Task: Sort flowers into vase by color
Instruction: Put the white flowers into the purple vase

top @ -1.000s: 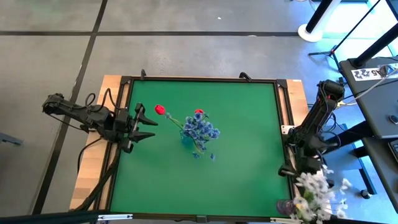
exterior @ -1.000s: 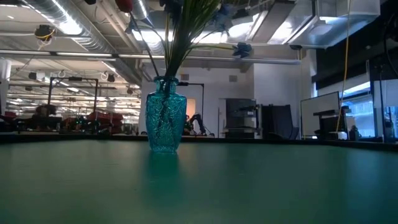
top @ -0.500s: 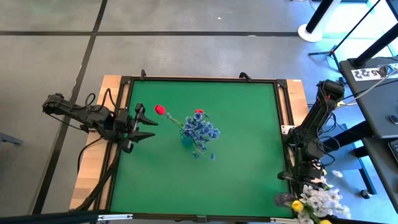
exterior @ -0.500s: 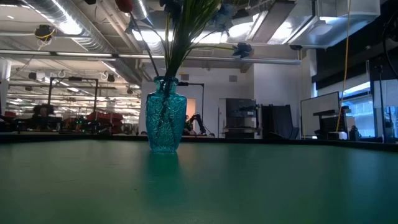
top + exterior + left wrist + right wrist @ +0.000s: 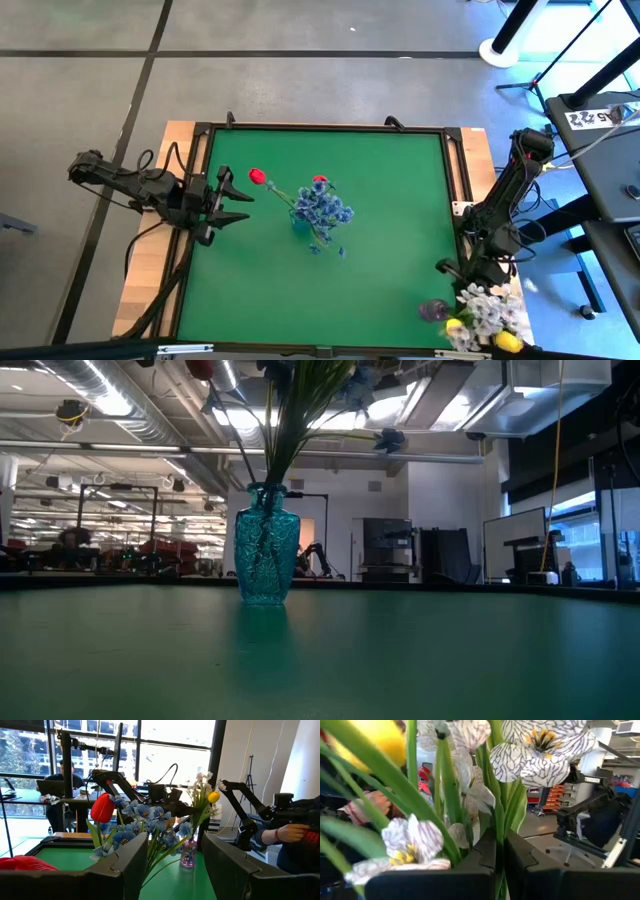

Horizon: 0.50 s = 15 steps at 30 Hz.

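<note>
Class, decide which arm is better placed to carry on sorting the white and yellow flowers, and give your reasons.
Right. The right gripper is beside the white and yellow flowers in the purple vase, stems between its fingers. The left gripper waits open, far away.

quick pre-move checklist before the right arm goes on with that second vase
1. Right gripper on the stems: ok, fingers nearly shut around the green stems.
2. Purple vase on the mat: ok, near the right front corner.
3. White and yellow flowers in that vase: ok.
4. Teal vase upright: ok, holding the blue sprays and red tulips.
5. Left gripper clear: ok, open, apart from the teal vase.
6. Grip firmness: cannot tell.
</note>
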### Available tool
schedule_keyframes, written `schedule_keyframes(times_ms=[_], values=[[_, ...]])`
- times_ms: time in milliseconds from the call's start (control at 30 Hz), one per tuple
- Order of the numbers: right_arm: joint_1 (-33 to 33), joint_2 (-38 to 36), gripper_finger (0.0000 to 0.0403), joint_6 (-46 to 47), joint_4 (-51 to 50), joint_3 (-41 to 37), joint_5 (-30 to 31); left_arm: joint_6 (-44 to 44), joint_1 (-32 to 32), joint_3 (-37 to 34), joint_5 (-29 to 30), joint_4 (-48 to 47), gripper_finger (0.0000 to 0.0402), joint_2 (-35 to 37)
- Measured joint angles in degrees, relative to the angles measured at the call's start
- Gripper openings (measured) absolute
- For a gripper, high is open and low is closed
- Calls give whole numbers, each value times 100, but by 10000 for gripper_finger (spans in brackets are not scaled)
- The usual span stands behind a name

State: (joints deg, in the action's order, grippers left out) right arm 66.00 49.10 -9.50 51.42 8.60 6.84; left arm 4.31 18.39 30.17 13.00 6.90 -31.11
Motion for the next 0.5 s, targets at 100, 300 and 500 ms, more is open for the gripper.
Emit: schedule_keyframes(times_ms=[100,300,500], values=[[0,0,14,9,-125,0,155,0,2,0,2,0,185,0],[-2,0,26,371,-470,0,165,0,1,0,1,0,185,0],[-2,0,80,653,-809,0,306,-1,0,0,0,-1,185,0]])
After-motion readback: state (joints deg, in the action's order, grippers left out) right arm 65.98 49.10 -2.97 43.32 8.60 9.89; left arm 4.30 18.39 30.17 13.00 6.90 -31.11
